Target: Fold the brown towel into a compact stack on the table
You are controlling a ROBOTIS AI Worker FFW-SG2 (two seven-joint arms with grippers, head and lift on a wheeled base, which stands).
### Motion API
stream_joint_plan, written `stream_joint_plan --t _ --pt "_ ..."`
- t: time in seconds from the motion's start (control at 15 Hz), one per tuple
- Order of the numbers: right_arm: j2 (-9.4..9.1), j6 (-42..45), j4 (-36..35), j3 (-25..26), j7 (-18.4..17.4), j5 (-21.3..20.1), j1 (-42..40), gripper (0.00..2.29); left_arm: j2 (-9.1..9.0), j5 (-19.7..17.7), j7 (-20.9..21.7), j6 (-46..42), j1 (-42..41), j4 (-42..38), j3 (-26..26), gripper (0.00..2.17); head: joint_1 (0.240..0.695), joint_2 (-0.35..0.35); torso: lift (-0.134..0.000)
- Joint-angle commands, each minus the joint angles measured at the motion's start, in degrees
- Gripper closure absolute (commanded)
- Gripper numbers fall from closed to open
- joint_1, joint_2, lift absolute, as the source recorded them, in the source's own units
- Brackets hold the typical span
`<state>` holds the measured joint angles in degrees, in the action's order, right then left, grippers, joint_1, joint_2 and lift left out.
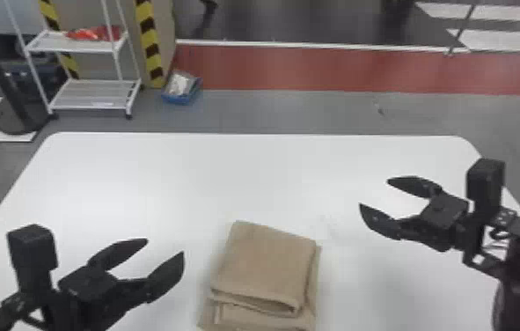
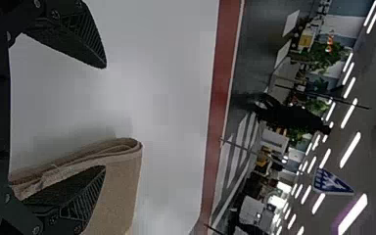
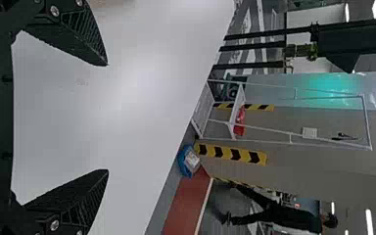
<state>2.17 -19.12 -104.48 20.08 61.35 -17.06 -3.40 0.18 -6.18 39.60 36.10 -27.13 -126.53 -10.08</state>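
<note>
The left gripper is to the left of the folded brown cloth towel, apart from it, its black arm coming in from the head view's bottom left corner and its tips aimed forward and toward the towel's side. Its jaws are released, spread wide. The right gripper is to the right of the towel and farther forward, aimed leftward, its arm entering from the right edge; its jaws are also parted and free.

The towel lies on the white, round-cornered table as a layered, roughly rectangular stack, a lower layer jutting out on its near side. That near end is cut off by the head view's bottom edge. In the left wrist view, one black finger hides part of the towel. How many layers it has is hard to make out.
</note>
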Motion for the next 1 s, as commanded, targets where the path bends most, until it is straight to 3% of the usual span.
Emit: stream_joint_plan --t 0.0,0.2,0.33,0.67,0.93 --pt "0.38 0.53 0.06 2.86 -0.35 0.53 -0.11 0.12 -0.32 -2.78 1.89 -17.50 -1.44 6.39 2.35 0.17 0.695 -0.102 -0.124" --pt "0.55 0.70 -0.20 5.68 -0.35 0.89 -0.55 0.12 -0.32 -4.28 9.27 -28.40 -1.96 10.96 4.63 0.19 0.695 -0.190 -0.124" --pt "0.90 0.70 -0.20 7.35 -0.18 2.03 -0.73 0.12 -0.32 -3.75 13.58 -29.10 -2.05 12.63 5.34 0.20 0.695 -0.241 -0.124" --pt "1.08 1.41 -0.46 7.96 -0.18 2.38 -1.52 0.12 -0.32 -1.73 12.79 -29.28 -1.70 17.37 9.91 0.20 0.695 -0.328 -0.124" --pt "1.08 1.41 -1.52 7.96 0.00 2.38 -1.70 0.12 -0.32 -1.20 15.60 -29.63 -4.34 17.20 8.41 0.21 0.695 -0.350 -0.124"
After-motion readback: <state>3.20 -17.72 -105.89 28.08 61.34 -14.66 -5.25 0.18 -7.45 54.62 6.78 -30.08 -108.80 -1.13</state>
